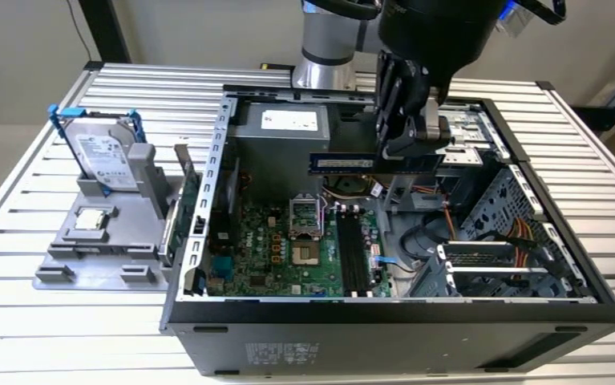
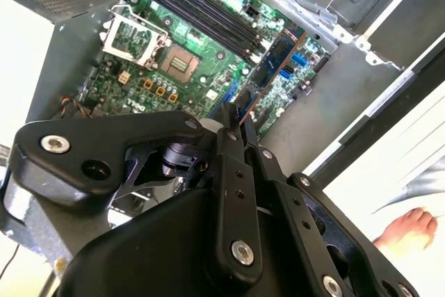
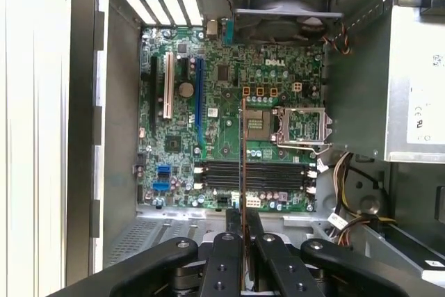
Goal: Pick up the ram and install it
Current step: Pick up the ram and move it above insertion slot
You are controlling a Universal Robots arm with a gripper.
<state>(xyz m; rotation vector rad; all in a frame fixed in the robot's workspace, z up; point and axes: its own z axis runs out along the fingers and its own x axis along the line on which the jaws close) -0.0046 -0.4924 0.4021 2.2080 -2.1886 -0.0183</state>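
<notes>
A big slatted worktop (image 1: 61,337) holds an open computer case (image 1: 393,329), and the green motherboard (image 1: 275,249) lies flat inside it. Above the board hangs the gripper (image 1: 409,148), pinched tight on the ram (image 1: 339,163), which is up in the air and touches nothing else. The ram stands on its thin edge. Its long side runs from the exterior view's left to its right, across the black memory slots (image 1: 352,255), not along them. To do this well, I think the ram must line up with a slot, stay level and go in gently.
</notes>
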